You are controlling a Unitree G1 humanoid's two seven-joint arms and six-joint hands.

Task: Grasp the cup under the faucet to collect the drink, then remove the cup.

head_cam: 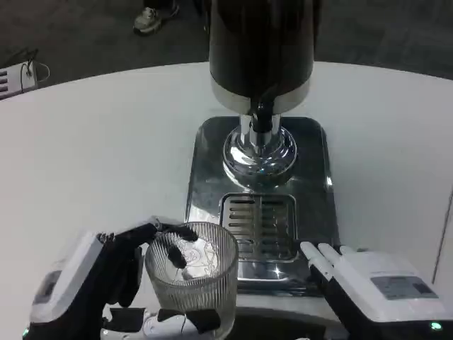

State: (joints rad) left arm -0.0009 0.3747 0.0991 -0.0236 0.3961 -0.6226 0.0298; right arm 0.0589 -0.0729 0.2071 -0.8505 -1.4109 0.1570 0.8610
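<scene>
Ribbed clear glass cup (pixel 191 278), near the lower edge of the head view, wrapped by the left hand (pixel 106 283): dark fingers (pixel 152 232) curled round the rim on the far side, more fingers (pixel 185 319) closed across the base. Held, judging by that wrap, just left of and in front of the slotted drip grate (pixel 259 225). Looks empty; patterned bottom visible through the open top, walls fluted with fine vertical ridges, glinting.

Beyond the cup, a polished steel drip tray (pixel 205 177) on the white table (pixel 92 149), carrying a chrome pedestal (pixel 259 152). Above that, a black drink dispenser (pixel 260 42) with a short dark faucet (pixel 263 117) pointing down.

Right hand (pixel 368 283) held up at the tray's front right corner, white fingers (pixel 322 256) stretched forward and apart, holding nothing.

Step in hand, as a judgement: carrying the cup to stand on the grate beneath the faucet. Best done by keeping the cup level, sliding it right and forward so the open mouth sits centred under the faucet, grip firm but low enough to keep fingers clear of the stream. Ridged glass likely gives good purchase; smooth rim may slip.
</scene>
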